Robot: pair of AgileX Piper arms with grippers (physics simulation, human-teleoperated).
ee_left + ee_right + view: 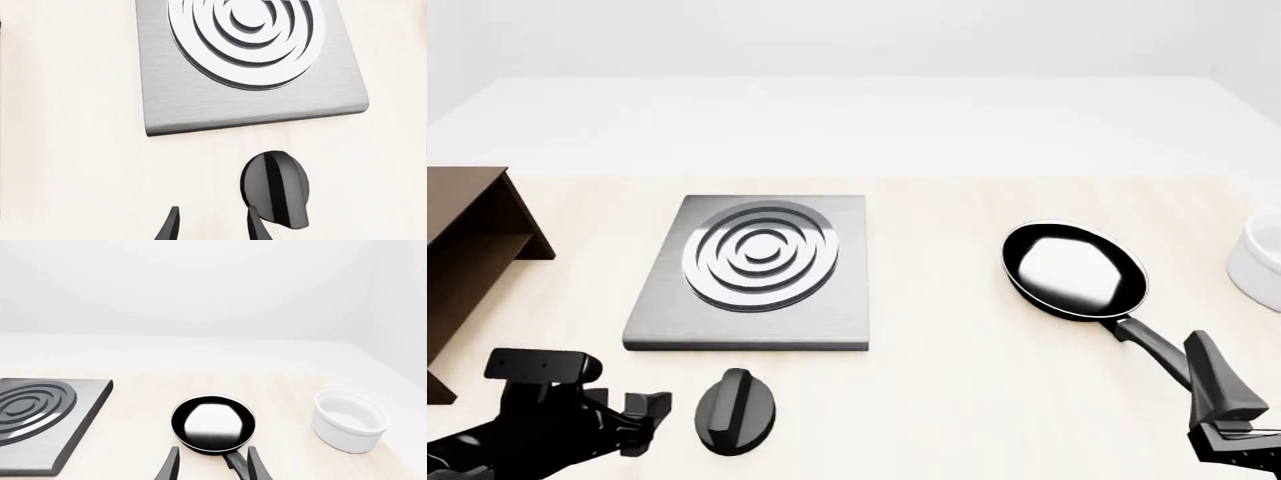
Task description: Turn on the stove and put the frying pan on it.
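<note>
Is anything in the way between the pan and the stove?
No, nothing visible. The pan sits on the table to the right of the stove, with only bare tabletop between them. The white cup is on the pan's far side.

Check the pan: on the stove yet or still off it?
Off. The pan sits upright on the table, well clear to the right of the stove, whose rings are bare. The right gripper has its jaws open near the handle.

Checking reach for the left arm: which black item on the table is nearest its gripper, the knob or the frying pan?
The knob: it lies right beside the left gripper, in front of the stove. The frying pan sits far off, by the right gripper.
</note>
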